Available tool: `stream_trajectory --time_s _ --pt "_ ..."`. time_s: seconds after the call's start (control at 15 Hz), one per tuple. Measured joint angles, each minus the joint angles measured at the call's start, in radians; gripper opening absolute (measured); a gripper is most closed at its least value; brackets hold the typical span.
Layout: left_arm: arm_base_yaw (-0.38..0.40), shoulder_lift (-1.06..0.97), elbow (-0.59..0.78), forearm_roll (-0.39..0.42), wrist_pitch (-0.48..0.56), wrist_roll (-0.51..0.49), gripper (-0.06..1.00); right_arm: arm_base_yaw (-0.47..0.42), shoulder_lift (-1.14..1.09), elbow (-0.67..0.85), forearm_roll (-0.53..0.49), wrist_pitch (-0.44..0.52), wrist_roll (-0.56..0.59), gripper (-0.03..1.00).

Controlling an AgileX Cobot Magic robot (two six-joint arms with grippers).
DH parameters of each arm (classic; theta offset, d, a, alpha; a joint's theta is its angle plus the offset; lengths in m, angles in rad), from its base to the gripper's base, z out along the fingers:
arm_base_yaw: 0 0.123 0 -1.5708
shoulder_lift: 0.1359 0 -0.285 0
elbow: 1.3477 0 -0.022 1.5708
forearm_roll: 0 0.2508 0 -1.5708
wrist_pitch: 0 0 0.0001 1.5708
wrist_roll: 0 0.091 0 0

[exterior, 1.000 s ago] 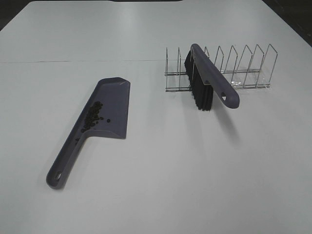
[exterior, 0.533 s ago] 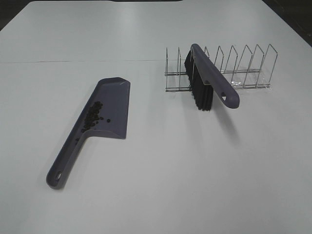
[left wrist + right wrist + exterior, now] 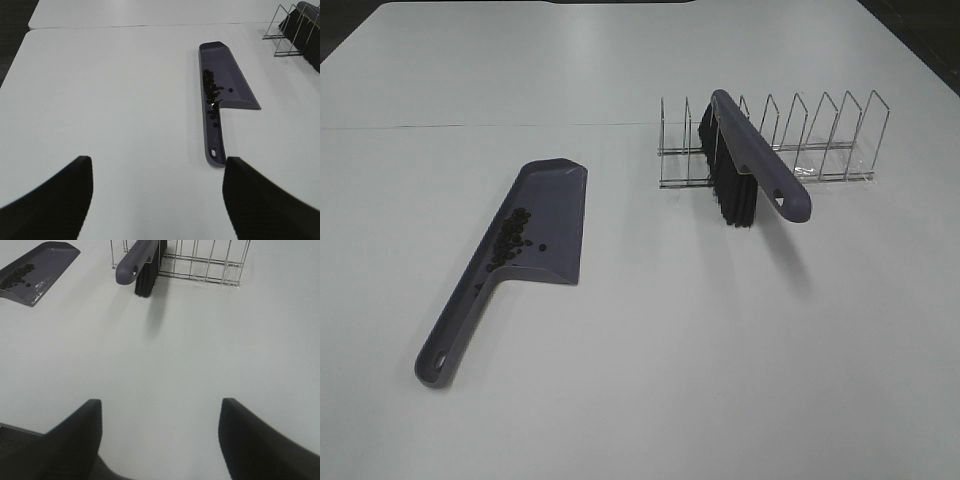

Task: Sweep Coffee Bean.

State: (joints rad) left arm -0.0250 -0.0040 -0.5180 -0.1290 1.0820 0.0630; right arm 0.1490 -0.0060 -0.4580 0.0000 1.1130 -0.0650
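Note:
A purple dustpan lies on the white table at the left, handle toward the front. The coffee beans sit heaped along its left wall near the handle; they also show in the left wrist view, coffee beans, and in the right wrist view, coffee beans. A purple brush with black bristles rests in the wire rack. Neither arm shows in the high view. My left gripper stands open over bare table, well short of the dustpan handle. My right gripper is open and empty, far from the brush.
The wire rack stands at the right back of the table. A thin seam runs across the table behind the dustpan. The table's near edge shows by the right gripper, with dark floor beyond it.

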Motion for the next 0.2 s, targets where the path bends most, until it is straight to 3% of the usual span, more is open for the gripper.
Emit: stream_trajectory --time_s 0.2 --pt "0.000 0.000 0.000 0.000 0.000 0.000 0.65 0.000 0.000 0.000 0.000 0.000 0.000 0.61"
